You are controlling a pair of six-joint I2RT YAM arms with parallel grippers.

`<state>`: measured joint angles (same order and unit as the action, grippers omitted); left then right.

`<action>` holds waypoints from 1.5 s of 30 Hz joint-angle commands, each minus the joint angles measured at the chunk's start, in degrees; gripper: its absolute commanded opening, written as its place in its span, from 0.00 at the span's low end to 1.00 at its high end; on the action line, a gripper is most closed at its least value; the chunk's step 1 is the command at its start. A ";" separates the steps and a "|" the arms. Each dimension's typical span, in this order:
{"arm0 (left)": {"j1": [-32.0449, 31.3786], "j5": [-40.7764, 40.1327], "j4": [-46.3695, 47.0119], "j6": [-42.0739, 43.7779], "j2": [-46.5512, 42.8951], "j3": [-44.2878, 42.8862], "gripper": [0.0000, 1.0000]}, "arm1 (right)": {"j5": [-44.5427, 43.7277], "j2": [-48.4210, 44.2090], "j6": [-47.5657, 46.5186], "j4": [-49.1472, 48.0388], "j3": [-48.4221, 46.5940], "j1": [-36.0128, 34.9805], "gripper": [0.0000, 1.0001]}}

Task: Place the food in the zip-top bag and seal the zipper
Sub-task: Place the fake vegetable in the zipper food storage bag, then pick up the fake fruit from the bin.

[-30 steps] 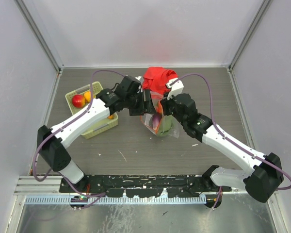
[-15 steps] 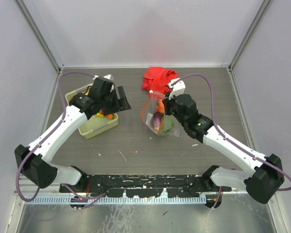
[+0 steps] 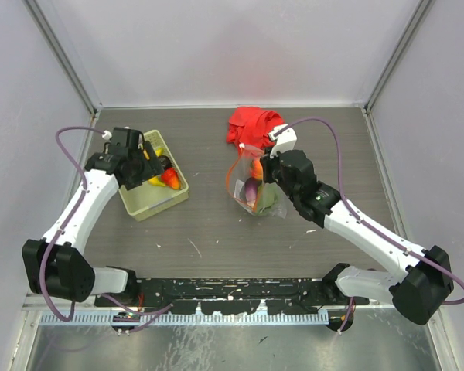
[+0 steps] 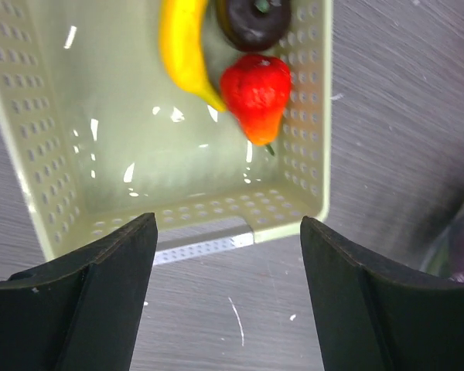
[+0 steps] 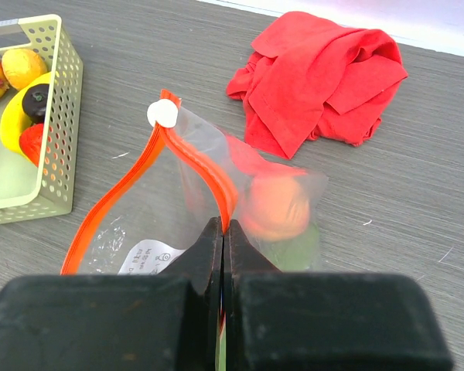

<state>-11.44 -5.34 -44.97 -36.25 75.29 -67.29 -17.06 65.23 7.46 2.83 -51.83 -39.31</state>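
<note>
Now, while our left jaws hang apart over the banana (image 4: 184,50) and red-orange pear-shaped fruit in the basket (image 4: 31,154), our right jaws, clamped on the zipper (image 5: 108,209), prop the zip-top bag (image 5: 193,162) upright on the surface (image 4: 387,116); a slip there could collapse its mouth.

The dark grey, wood-grained surface (image 3: 216,224) carries a pale green slotted basket (image 3: 147,199) at the left, a crumpled red cloth (image 3: 251,124) at the far middle, and just in front of the cloth the clear zip-top bag (image 3: 238,185). Small white scuffs (image 3: 195,247) mark the near part.
</note>
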 commanded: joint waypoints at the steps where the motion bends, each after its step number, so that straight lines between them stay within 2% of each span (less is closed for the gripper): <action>1: 3.92 -4.17 4.97 2.03 0.57 1.40 0.75 | -1.33 -1.51 -0.58 -4.39 -1.18 -0.29 0.01; 5: 7.32 -4.09 8.12 1.04 4.11 2.21 0.75 | -1.58 -1.57 -0.89 -4.38 -1.08 -0.27 0.00; 11: 8.23 -6.49 10.72 1.36 11.29 0.38 0.70 | -1.68 -1.50 -1.16 -4.40 -1.32 -0.24 0.00; 18: 8.54 -6.82 12.42 2.17 19.57 -2.45 0.59 | -1.65 -0.44 -1.83 -4.56 -1.25 -0.25 0.00; 30: 8.54 -5.51 15.75 2.73 24.73 -4.99 0.57 | -2.01 0.66 -2.81 -4.74 -1.24 -0.29 0.00; 45: 8.54 -6.11 14.13 2.24 32.81 -7.12 0.43 | -2.15 1.33 -3.08 -4.76 -1.19 -0.25 0.00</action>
<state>-3.25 -10.28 -31.73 -33.89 107.28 -72.25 -18.20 66.48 4.82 1.78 -51.83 -39.31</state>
